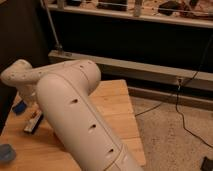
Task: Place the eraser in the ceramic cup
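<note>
Pincer (30,104), largely hidden by the arm (75,115), spread, seemingly just above the eraser (34,123).

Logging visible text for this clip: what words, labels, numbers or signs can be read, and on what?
None readable.
Eraser: marking on its white top, too blurred to read.
Gripper, just above the eraser and mostly behind the arm: no text visible.

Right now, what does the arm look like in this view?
Smooth off-white arm: fat rounded links, with a row of small dark oval holes along the big one. No cables or markings show. The gripper is hidden behind it, over the left of the table.
</note>
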You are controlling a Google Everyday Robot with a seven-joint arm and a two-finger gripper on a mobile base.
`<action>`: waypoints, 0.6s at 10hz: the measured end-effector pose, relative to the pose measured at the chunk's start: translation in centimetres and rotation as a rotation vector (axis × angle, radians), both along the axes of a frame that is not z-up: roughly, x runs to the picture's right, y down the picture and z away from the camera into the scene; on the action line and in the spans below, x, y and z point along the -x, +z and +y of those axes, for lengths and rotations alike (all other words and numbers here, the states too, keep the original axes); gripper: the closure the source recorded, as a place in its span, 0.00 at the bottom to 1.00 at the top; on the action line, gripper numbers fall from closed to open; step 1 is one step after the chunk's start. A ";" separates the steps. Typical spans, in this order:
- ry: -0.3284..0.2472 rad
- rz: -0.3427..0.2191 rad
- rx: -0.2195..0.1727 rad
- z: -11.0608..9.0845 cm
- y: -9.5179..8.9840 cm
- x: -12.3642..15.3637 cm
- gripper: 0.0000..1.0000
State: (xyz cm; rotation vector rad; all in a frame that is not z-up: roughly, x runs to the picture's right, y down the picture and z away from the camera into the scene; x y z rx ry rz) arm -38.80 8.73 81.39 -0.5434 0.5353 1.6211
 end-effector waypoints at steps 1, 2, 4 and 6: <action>-0.001 -0.002 0.000 0.1 -0.1 0.1 0.35; -0.001 -0.001 0.000 0.0 0.0 0.1 0.35; -0.001 -0.001 -0.001 0.0 0.0 0.1 0.35; 0.000 -0.003 0.000 0.1 0.0 0.1 0.35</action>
